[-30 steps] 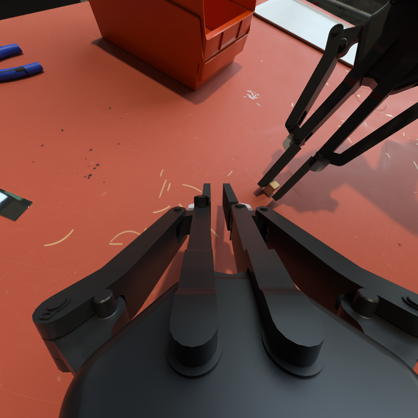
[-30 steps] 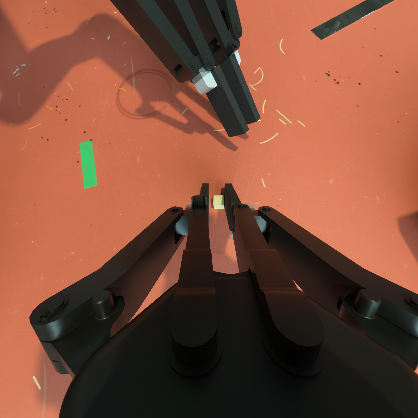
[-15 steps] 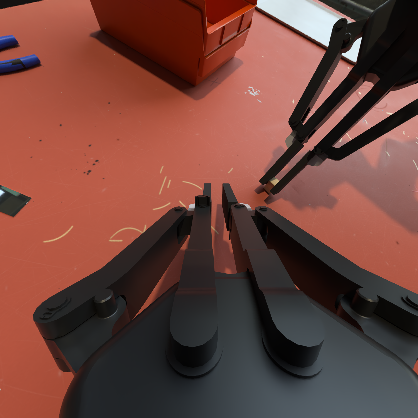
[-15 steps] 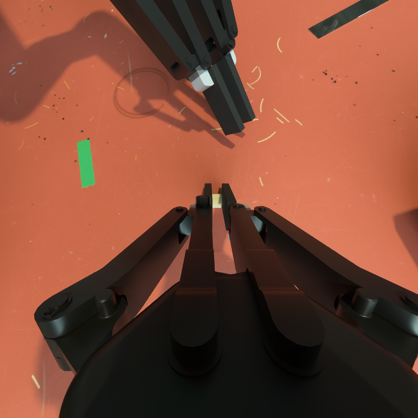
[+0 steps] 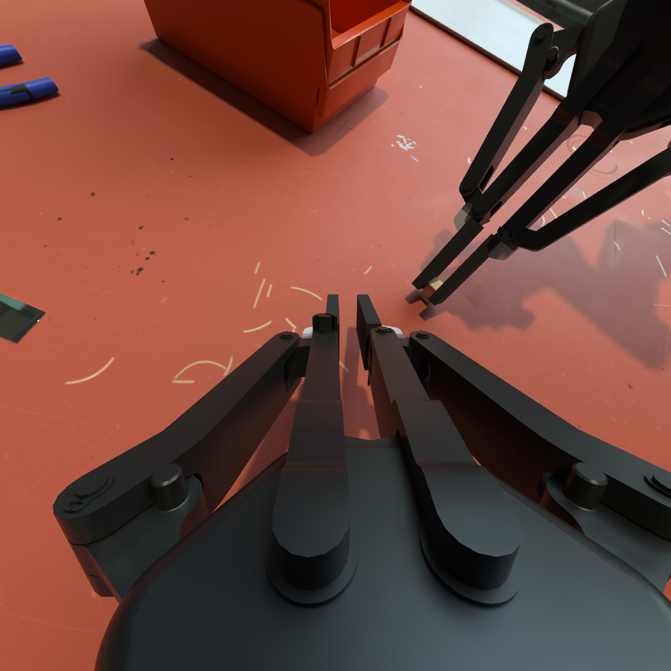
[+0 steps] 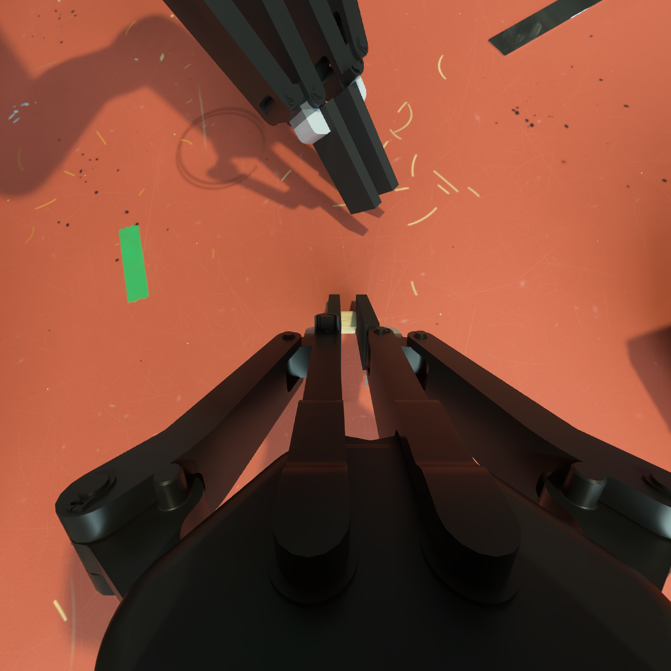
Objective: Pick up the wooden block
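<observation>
Since a second ago the right gripper (image 6: 348,305) has drawn its fingers (image 6: 364,308) in from either side of the wooden block (image 6: 348,321) and now clamps it, both pads touching its sides. In the left wrist view the block (image 5: 432,285) sits pinched at the fingertips just above its own shadow on the red worktop (image 5: 218,203), so it appears slightly lifted. The left gripper (image 5: 346,303) hangs close by over bare surface, its fingers nearly together with a thin gap and nothing between them. The worktop is scratched, specked black and strewn with pale shavings. A green tape strip (image 6: 133,263) lies off to one side. Farther out stand an orange bin (image 5: 283,54), blue-handled pliers (image 5: 25,90) and a dark shiny strip (image 5: 18,319) toward the edges, leaving open surface around both grippers.
</observation>
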Controlling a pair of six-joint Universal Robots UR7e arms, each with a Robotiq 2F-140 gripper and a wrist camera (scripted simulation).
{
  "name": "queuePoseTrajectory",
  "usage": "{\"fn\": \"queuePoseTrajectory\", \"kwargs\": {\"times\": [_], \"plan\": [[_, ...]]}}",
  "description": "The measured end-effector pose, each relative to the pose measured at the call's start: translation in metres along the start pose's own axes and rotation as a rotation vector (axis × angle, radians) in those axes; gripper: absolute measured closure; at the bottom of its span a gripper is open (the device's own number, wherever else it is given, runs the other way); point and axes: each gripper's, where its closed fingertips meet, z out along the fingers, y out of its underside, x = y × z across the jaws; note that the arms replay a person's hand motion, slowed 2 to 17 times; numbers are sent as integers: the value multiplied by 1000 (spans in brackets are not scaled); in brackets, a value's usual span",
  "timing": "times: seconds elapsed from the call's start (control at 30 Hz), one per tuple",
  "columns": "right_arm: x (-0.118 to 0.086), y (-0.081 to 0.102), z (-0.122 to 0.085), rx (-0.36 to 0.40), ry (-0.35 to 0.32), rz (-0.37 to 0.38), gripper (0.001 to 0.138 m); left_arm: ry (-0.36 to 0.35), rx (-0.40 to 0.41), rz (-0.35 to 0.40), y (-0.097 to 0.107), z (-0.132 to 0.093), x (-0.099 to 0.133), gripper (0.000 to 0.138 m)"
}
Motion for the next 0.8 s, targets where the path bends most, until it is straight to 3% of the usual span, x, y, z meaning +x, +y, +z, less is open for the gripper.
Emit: {"fn": "queuePoseTrajectory", "kwargs": {"times": [0.8], "plan": [[27,10,-10,-15,62,55,127,30,-20,2,2,4,12,123]]}}
